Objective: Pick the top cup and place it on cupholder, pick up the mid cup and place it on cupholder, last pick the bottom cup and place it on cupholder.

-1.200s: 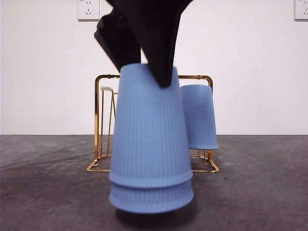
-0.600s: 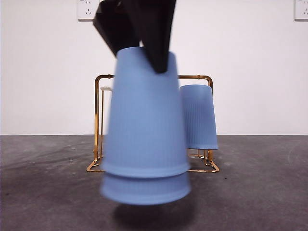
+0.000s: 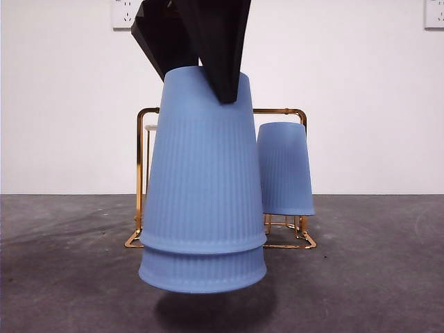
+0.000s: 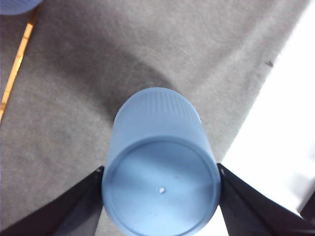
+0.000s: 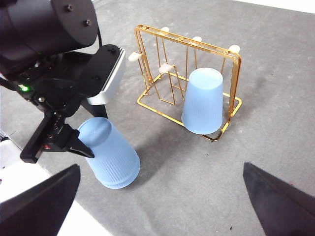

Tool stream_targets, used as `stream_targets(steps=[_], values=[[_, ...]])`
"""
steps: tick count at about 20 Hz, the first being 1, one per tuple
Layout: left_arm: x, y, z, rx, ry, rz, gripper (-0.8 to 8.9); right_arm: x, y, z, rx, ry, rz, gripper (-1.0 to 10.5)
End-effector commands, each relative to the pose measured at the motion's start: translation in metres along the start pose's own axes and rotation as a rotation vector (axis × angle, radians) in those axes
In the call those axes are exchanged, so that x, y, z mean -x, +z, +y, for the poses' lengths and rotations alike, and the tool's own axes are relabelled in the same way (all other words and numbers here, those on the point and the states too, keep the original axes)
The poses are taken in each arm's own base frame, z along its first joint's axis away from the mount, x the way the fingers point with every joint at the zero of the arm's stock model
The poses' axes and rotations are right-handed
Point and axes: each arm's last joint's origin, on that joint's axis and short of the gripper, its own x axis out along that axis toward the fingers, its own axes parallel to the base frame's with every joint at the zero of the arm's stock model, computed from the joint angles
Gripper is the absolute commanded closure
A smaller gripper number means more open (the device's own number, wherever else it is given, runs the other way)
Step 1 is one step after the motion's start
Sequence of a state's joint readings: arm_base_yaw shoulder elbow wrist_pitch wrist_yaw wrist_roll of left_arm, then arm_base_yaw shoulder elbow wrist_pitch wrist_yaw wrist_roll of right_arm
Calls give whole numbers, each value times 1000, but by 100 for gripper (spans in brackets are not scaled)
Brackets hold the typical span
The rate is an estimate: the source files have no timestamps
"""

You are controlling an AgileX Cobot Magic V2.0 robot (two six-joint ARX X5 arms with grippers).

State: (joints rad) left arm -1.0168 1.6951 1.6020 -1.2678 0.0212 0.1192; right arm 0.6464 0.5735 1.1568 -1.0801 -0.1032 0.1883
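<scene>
Two blue cups nested upside down [image 3: 205,173] hang just above the dark table, tilted a little. The inner cup's rim [image 3: 202,270] pokes out below the outer one. My left gripper [image 3: 201,80] is shut on the outer cup's closed top; its wrist view shows the cup's base [image 4: 160,187] squeezed in the left gripper [image 4: 161,171]. Behind stands the gold wire cupholder [image 3: 141,173], with another blue cup [image 3: 284,170] upside down on its right side. The right gripper [image 5: 162,196] is open and empty, well above the stack [image 5: 110,155] and the cupholder [image 5: 162,64].
White-tipped prongs [image 5: 165,68] on the cupholder's other side carry nothing. The left arm's black body [image 5: 49,54] looms beside the rack. The dark mat ends at a white table edge [image 4: 290,137] close to the stack.
The left gripper has lifted the two nested cups a little higher and shifted them left in the front view. The cup on the cupholder has not moved.
</scene>
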Motion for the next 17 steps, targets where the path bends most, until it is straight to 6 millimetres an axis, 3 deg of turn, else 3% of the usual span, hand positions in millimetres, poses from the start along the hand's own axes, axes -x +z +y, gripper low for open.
stream_targets(steps=[1,2,3,13,17], values=[[3,5,-3,-8,3,-19,537,0,3,1,-3,8,-11,392],[3,5,-3,-11,3,-21,574,0,3,1,-3,7,-11,392],[3,5,-3,-22,3,-19,779,0,3,1,-3,7,-11,392],[4,6,-11,-71,68,-19,803,0,4,1,-3,7,-22,392],[27,-2,-13,-66,73,-68,803,0,5,1,-2,9,-31,392]])
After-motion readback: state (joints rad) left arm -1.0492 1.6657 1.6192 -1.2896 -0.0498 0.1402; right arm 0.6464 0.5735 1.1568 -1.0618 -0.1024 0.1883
